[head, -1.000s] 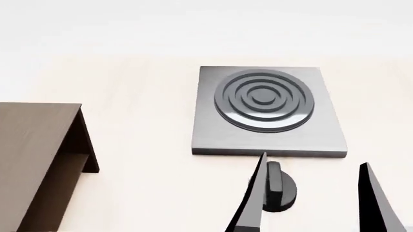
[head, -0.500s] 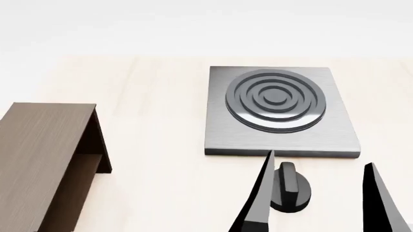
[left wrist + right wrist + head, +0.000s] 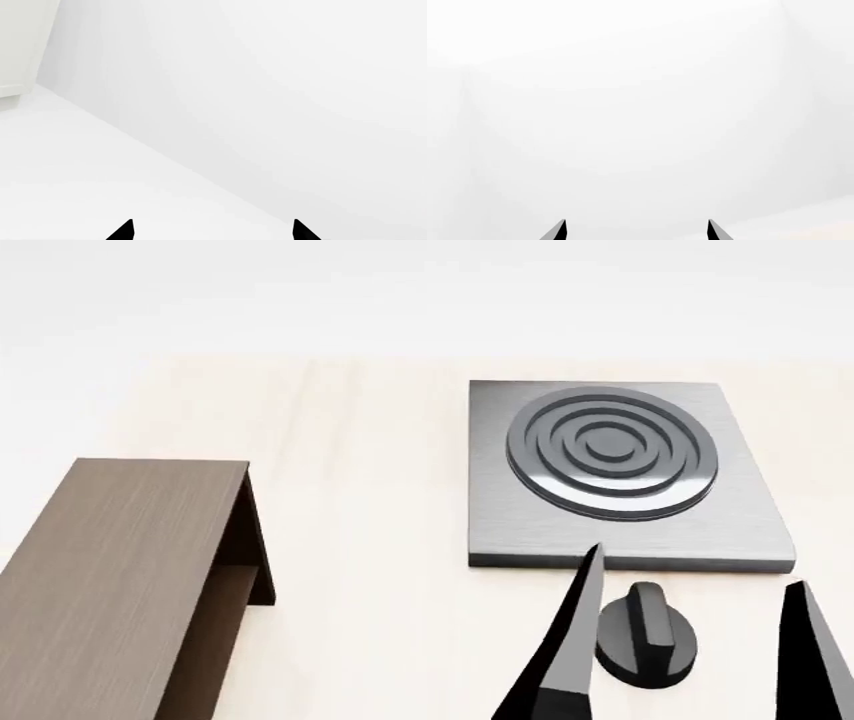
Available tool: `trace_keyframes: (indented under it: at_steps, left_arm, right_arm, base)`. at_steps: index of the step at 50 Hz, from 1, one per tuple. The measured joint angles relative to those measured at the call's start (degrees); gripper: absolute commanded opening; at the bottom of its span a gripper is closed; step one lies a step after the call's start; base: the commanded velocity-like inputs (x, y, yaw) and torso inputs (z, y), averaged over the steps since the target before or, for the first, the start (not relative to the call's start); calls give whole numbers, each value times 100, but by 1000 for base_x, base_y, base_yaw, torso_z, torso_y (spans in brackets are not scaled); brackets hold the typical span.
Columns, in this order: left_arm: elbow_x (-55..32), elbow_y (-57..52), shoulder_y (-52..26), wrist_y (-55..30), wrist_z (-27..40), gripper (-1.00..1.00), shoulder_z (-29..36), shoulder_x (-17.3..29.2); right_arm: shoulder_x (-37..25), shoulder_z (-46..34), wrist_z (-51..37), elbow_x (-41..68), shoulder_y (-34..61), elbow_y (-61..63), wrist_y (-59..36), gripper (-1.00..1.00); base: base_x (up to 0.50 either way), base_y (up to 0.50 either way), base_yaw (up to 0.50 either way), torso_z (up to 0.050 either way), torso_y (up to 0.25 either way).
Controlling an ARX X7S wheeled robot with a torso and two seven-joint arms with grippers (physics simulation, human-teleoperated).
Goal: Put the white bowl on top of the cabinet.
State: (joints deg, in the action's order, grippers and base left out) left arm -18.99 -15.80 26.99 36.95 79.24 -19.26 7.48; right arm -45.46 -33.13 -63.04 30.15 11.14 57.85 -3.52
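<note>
Head view showed the right gripper [image 3: 687,660] nearest, at five o'clock, its two dark fingers spread apart and holding nothing, straddling a round dark knob [image 3: 645,633] on the pale table [image 3: 360,540]. The left gripper [image 3: 210,231] appeared only in its wrist view, likewise parted and empty, facing blank white. Farther out, the cabinet [image 3: 120,570] lay at eight o'clock, its flat top bare, and the grey stove plate [image 3: 621,475] at three o'clock. The white bowl was nowhere in view, so the step in hand seemed to be searching; next, finding and reaching it.

Right claw [image 3: 687,640] low in head view, fingers spread; left claw [image 3: 212,231] apparently spread too.
</note>
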Motion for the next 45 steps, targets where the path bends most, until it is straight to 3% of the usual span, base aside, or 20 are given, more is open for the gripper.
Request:
trace_keyframes:
  at_steps: [12,24,35,45]
  left_arm:
    - [-31,37,-14,14,-8,100,11,3]
    - [-52,43,-11,14,-4,100,17,3]
    - [-52,33,7,12,2,100,13,3]
    - [-51,40,14,18,2,100,11,2]
  right_arm:
    - [-477,970,-1058,654,-306,36,191,100]
    - [-1060,2806,-1838,1482,-1764,-203,1213,100]
    - [-989,4182,-1983,2057,-3115,-530,2020,100]
    - [-714,4922,-1913,2527,-3868,-847,2477,100]
  base:
    - [0,0,0,0,0]
    - [0,0,0,0,0]
    - [0,0,0,0,0]
    - [0,0,0,0,0]
